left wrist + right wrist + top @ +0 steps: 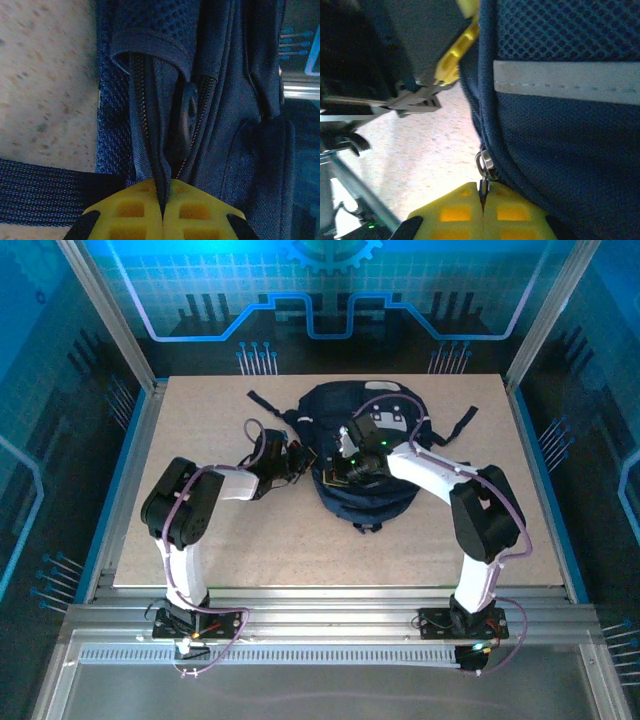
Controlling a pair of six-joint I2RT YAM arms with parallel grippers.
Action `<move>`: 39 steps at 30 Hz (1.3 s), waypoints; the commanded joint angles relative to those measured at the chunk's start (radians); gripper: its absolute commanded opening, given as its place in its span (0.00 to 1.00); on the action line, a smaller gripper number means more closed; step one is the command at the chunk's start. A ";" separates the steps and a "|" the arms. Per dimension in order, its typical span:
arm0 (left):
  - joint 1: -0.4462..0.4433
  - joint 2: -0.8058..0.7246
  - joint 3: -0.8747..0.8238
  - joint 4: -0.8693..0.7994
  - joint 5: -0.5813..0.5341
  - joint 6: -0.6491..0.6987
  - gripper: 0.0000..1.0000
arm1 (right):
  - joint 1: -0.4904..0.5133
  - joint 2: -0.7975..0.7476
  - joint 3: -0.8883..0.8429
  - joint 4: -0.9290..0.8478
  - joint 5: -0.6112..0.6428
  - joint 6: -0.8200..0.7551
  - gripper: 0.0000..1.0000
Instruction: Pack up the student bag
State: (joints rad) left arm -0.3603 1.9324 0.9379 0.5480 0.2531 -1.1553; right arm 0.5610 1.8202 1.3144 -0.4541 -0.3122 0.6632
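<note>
Navy woven fabric with mesh panels makes up the student bag [370,502], the largest thing on the table [200,540]. It lies at mid-width toward the far edge, and its black straps [262,398] trail out toward the far corners. A white-grey patch [388,418] shows on its upper face, and the right wrist view picks out a light-grey stripe [565,80] running across the mesh.

The left claw [162,212] meets the bag on its left side. Its yellow fingers [130,210] are pressed together on a fold of navy cloth that runs between two lines of zip teeth, with a black zip pull [190,106] just beyond the fold. Bare speckled tabletop lies to the left of the bag in that view.

The right claw [482,207] sits against the bag's near-left part, close to the left claw. It is pinched shut on a small metal zip puller [484,172] hanging at the bag's seam, with the bag rising directly to its right
</note>
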 commanded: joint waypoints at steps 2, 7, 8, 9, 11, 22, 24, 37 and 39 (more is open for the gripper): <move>0.016 0.004 -0.023 0.087 -0.033 0.001 0.00 | 0.010 -0.103 -0.021 -0.284 0.263 -0.118 0.00; 0.043 -0.034 -0.016 0.045 -0.023 0.037 0.00 | 0.000 -0.151 -0.031 -0.394 0.512 -0.197 0.00; 0.051 -0.040 -0.013 0.036 -0.019 0.042 0.00 | -0.010 -0.162 -0.034 -0.409 0.534 -0.217 0.00; 0.060 -0.046 -0.010 0.030 -0.014 0.044 0.00 | -0.019 -0.175 -0.041 -0.426 0.552 -0.237 0.00; 0.077 -0.058 -0.006 0.013 -0.005 0.056 0.00 | -0.059 -0.197 -0.056 -0.455 0.582 -0.266 0.00; 0.163 -0.108 0.057 -0.183 0.029 0.211 0.00 | -0.291 -0.279 -0.126 -0.329 0.528 -0.425 0.00; 0.185 -0.084 0.125 -0.253 0.013 0.268 0.00 | -0.289 -0.265 -0.110 -0.310 0.444 -0.449 0.00; 0.225 -0.202 0.170 -0.495 -0.024 0.295 0.85 | -0.108 -0.077 -0.033 -0.039 -0.086 -0.334 0.00; 0.219 -0.257 0.123 -0.508 -0.032 0.277 0.86 | -0.075 -0.038 0.006 -0.005 -0.114 -0.309 0.00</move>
State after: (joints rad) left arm -0.1360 1.7634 1.1114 0.0990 0.2584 -0.8734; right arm 0.4412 1.7451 1.2484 -0.5816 -0.3126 0.3054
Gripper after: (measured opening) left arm 0.856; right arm 0.056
